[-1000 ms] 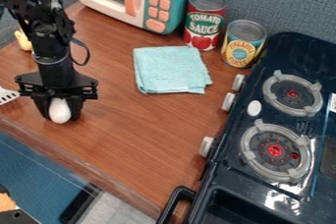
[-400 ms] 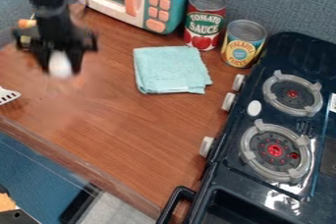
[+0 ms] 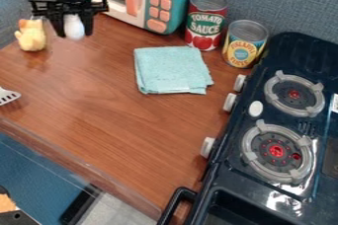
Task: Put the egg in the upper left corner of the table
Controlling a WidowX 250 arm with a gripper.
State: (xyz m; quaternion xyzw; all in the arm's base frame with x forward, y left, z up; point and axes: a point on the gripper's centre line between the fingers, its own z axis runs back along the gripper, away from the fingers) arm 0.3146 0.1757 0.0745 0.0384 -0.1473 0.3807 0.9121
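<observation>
The egg (image 3: 74,27) is held between the fingers of the gripper (image 3: 74,32), its white lower end left exposed below the grasp. It appears to be suspended above the table (image 3: 119,120), though the gap beneath is hard to judge from this slant. Just left of the gripper in the view, a yellow toy (image 3: 31,36) is seen upright; behind and right of it, the toy microwave (image 3: 160,9) is placed. Farther right, two cans (image 3: 206,21) are stood, with a folded blue cloth (image 3: 173,69) laid nearer the camera and the stove (image 3: 232,169) set well apart. The pick-up can be judged done and the upper left area roughly reached; the egg is yet to be lowered, released and left steady without being rolled.
</observation>
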